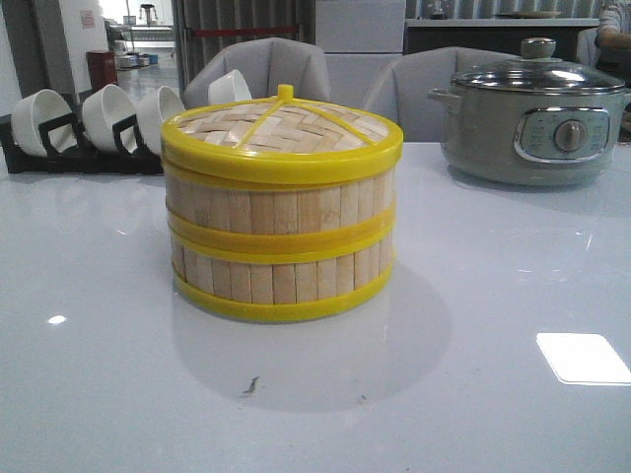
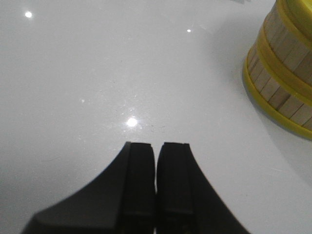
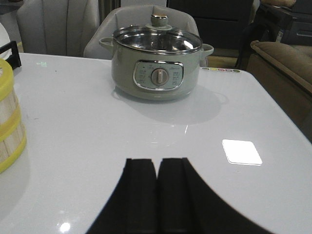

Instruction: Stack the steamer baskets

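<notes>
Baskets point(image 1: 281, 232) stacked, lidded, centre of front view; well apart from left gripper point(image 2: 156, 151) and right gripper point(image 3: 157, 168), both closed, empty.

Two steamer baskets point(image 1: 281, 241) stand stacked upright near the middle of a glossy white table point(image 1: 473, 394), the upper basket point(image 1: 281, 202) sitting squarely on the lower basket point(image 1: 281, 276). Each is round and shallow, walled in vertical pale wood slats between bright yellow rims; the meeting rims form a yellow band around the stack's middle. A domed woven bamboo lid point(image 1: 281, 128) with yellow rim and small yellow knob caps the top basket. The stack throws a soft reflection on the tabletop.
</notes>
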